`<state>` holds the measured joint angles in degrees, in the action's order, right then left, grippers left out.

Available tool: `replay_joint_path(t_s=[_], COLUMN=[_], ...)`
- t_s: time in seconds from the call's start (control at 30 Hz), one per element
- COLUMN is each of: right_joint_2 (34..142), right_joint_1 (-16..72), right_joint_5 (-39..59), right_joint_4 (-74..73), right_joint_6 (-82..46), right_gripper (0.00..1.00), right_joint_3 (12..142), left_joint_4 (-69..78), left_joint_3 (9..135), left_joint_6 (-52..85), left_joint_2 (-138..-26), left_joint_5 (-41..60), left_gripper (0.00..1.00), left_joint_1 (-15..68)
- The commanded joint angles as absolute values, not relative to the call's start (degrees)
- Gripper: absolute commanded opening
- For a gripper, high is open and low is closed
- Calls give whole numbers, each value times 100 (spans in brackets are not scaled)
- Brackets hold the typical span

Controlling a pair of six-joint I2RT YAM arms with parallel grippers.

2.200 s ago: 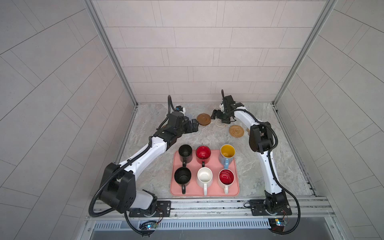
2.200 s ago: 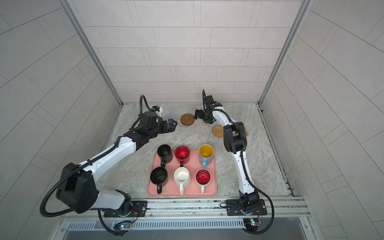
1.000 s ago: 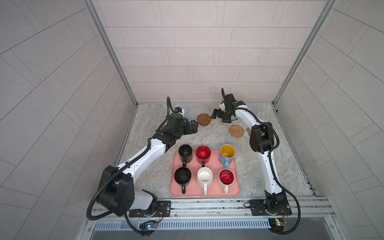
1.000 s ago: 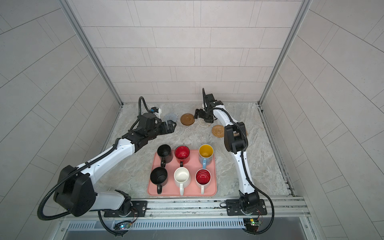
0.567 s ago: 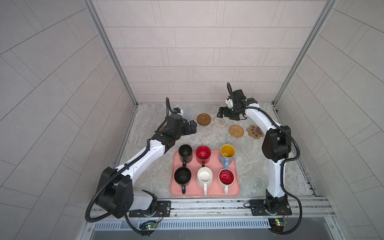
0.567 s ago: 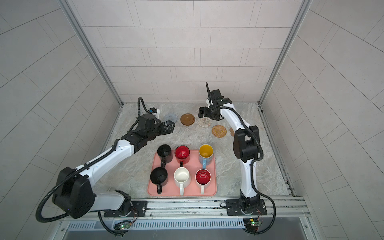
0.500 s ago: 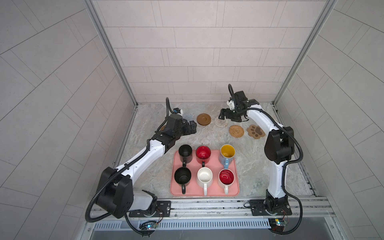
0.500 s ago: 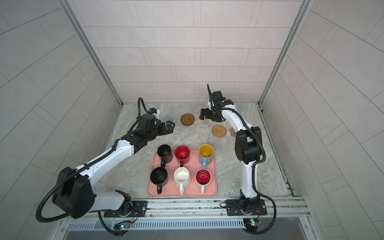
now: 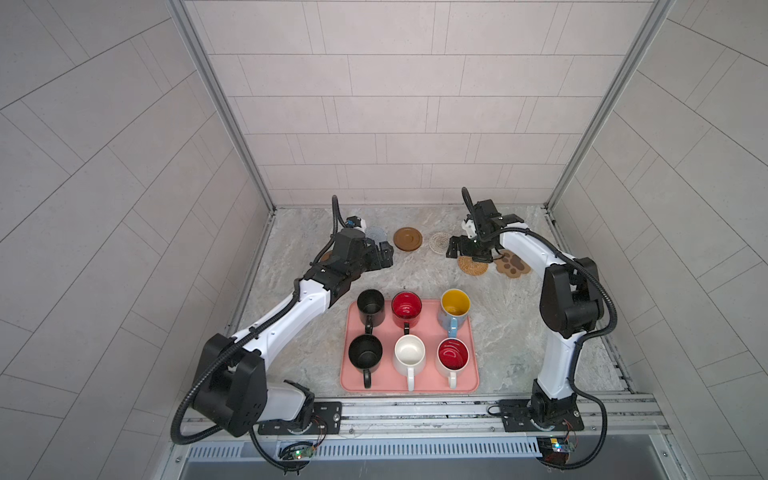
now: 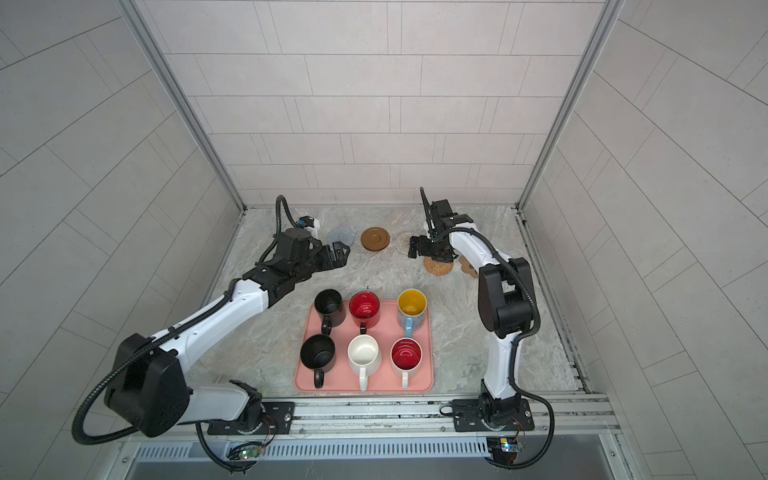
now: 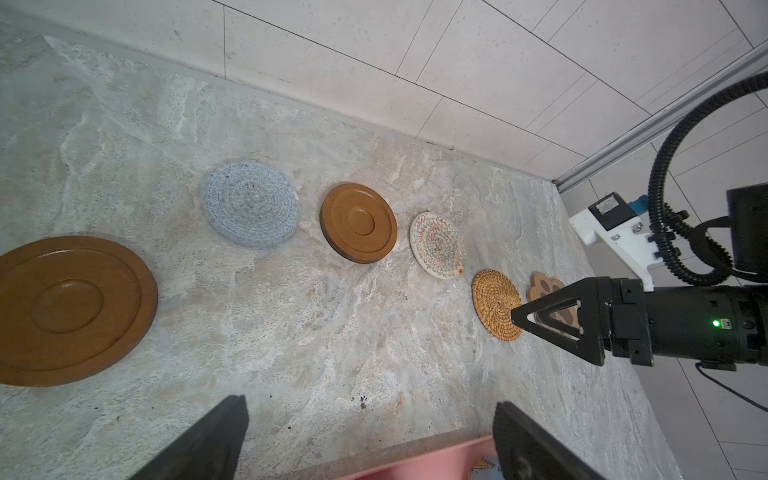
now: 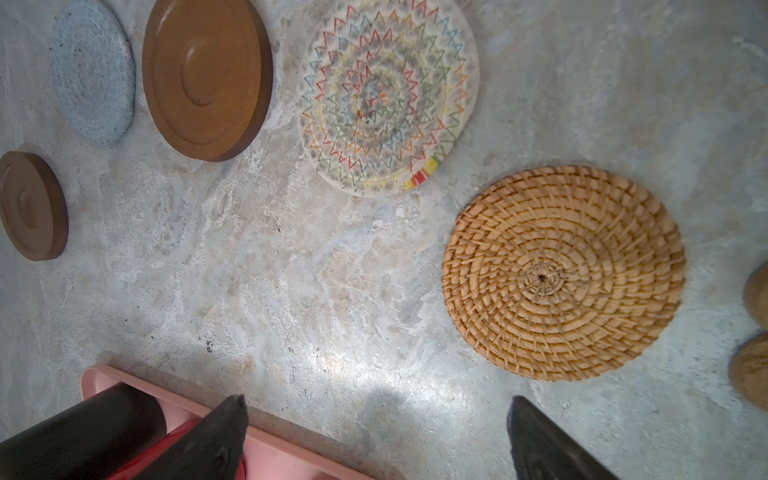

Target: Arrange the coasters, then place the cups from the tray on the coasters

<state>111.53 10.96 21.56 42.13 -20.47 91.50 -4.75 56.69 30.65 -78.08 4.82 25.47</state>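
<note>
We see six flat round and paw-shaped coasters (image 11: pixel 358 223) in a curved row on the far bench (image 9: pixel 415 274), and six mugs (image 9: pixel 409 353) upright on the pink tray (image 9: pixel 430 384). The left gripper (image 9: pixel 383 257) and right gripper (image 9: pixel 452 247) hover low beside the row, both spread wide and empty.

White-shelled arms (image 9: pixel 291 316) have black joints (image 9: pixel 569 299) and ribbed black cables (image 11: pixel 658 187); the right hand (image 11: pixel 517 321) shows a green light (image 11: pixel 715 323).

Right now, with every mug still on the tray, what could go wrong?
The mugs stand close together on the tray, so the right gripper reaching for one may knock its neighbour. The straw coaster and the paw coaster lie near each other; mugs set there could bump handles.
</note>
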Motion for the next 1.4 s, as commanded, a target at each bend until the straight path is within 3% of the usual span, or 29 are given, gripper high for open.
replay_joint_path(t_s=[0.0,1.37], right_joint_2=[10794,10513], right_joint_1=[1106,1110], right_joint_5=[2083,2259], right_joint_4=[4108,3971], right_joint_6=[-2008,-2156], right_gripper=[100,100], right_joint_3=[9064,8771], left_joint_4=[-432,-508], left_joint_3=[5636,5423], left_joint_6=[3129,3173], left_joint_2=[-7774,-7557], left_joint_5=[424,316], left_gripper=[100,100], left_joint_1=[2514,2514])
